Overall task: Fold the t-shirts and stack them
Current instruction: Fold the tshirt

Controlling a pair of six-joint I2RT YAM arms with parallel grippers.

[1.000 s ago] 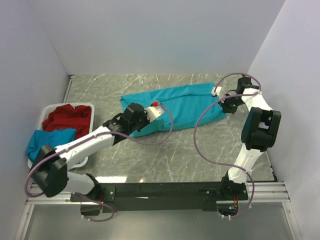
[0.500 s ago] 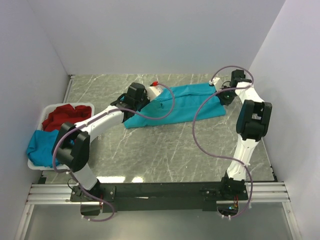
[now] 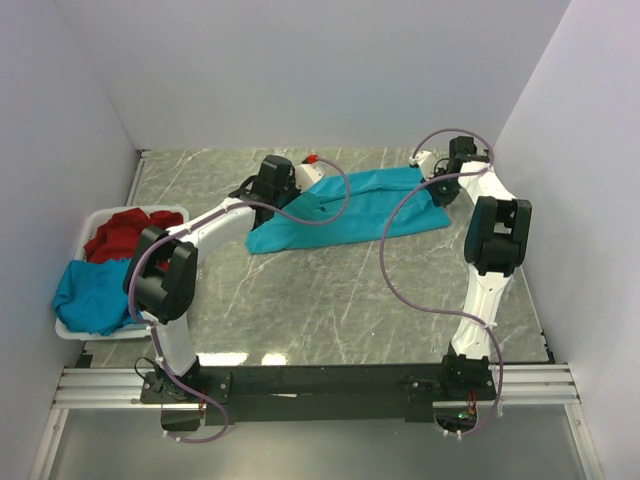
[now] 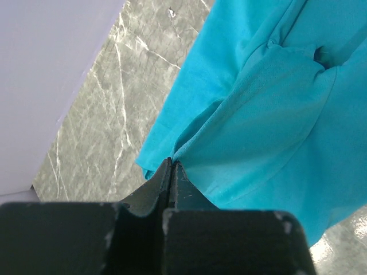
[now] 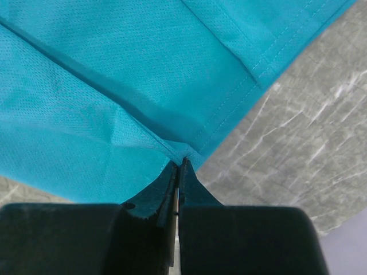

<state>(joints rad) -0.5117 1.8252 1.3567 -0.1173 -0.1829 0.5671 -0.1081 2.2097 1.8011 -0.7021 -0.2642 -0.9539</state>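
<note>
Change: over the last second both arms have swung from the middle of the counter [image 3: 330, 300] to its far side. They carried one long edge of the teal t-shirt [image 3: 350, 208] with them, and the cloth has narrowed from a broad spread to a slimmer band.
Meaning: this looks like a lengthwise fold nearly laid over. Letting go and flattening probably come next (nothing is stacked yet).
Left claw [image 4: 171, 167]: closed, pinching a gathered edge at the shirt's left end.
Right claw [image 5: 179, 163]: closed on a hemmed corner at the shirt's right end.
Where the shirt lies: on the far half of the counter, near the back wall, stretched between the two claws.
How it looks: fine mesh knit with a stitched hem, and a long crease runs away from the right claw. It is puckered and doubled over near the left claw, and its near-left corner juts forward.
Still waiting: a red t-shirt [image 3: 130, 235] in the white basket [image 3: 140, 210] at the left, and a blue t-shirt [image 3: 90, 290] draped over the basket's near end.
</note>
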